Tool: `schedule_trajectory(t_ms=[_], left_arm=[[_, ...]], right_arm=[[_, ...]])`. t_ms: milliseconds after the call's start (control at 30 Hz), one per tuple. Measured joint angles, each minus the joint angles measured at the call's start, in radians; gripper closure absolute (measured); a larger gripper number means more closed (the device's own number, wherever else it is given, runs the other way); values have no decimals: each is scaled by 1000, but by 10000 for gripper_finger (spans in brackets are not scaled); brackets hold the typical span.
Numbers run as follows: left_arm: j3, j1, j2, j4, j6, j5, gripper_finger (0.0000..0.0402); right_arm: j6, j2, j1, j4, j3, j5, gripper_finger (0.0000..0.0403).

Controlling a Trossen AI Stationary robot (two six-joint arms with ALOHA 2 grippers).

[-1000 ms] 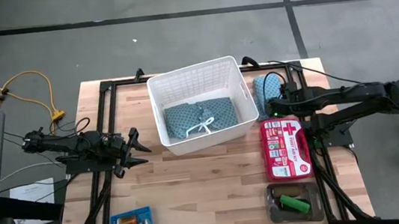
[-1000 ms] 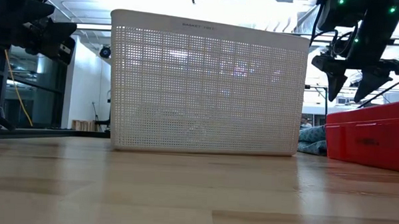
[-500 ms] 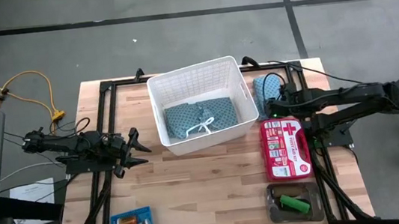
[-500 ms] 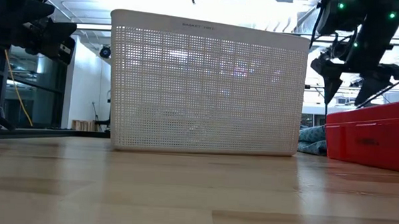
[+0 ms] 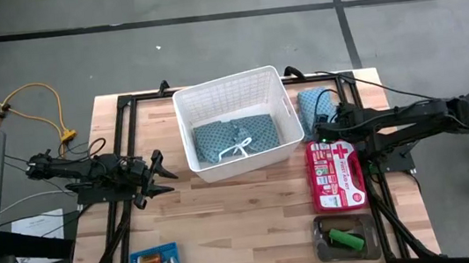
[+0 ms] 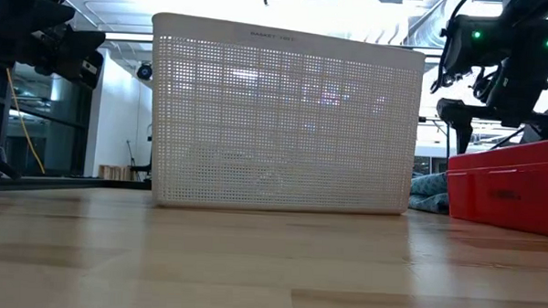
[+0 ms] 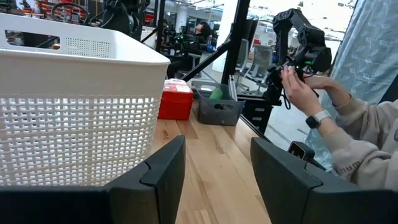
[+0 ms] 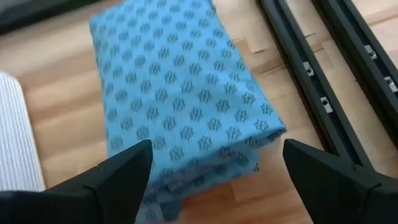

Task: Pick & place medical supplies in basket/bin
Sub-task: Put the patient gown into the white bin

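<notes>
A robotics lab or workshop. A wooden desk (image 5: 250, 192) stands on a grey concrete floor (image 5: 206, 37) marked with dark lines, an orange cable (image 5: 45, 100) trailing beside it. Beyond the left jaws, a person (image 7: 348, 134) handles another robot arm (image 7: 298, 43) among metal frames and equipment.

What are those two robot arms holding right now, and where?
Nothing. The right gripper hangs open over the folded teal cloth; the left gripper waits open beside the white basket.
</notes>
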Motion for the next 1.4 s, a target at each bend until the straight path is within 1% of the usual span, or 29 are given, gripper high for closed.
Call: schedule_trajectory(t_ms=[133,233,400,500,667,800,1000,1067,1267,1400], left_arm=[[0,0,0,0,0,0,226],[0,0,0,0,0,0,226],[0,0,0,0,0,0,226],[0,0,0,0,0,0,226],[0,0,0,0,0,0,226],[0,0,0,0,0,0,226],[0,0,0,0,0,0,226],[0,0,0,0,0,0,226],[0,0,0,0,0,0,226],[0,0,0,0,0,0,226]], right_arm=[[95,-1,0,0,0,37,52],[161,-1,0,-1,0,9,52],[171,-1,-10,0,0,-16,52],[161,-1,-34,5,0,-51,52],[65,24,-110,48,0,-113,52],[-25,67,-182,113,0,-128,52],[-117,128,-265,165,0,-204,52],[-152,148,-285,188,0,-212,52],[-292,210,-355,355,0,-218,52],[-380,262,-406,466,0,-252,52]])
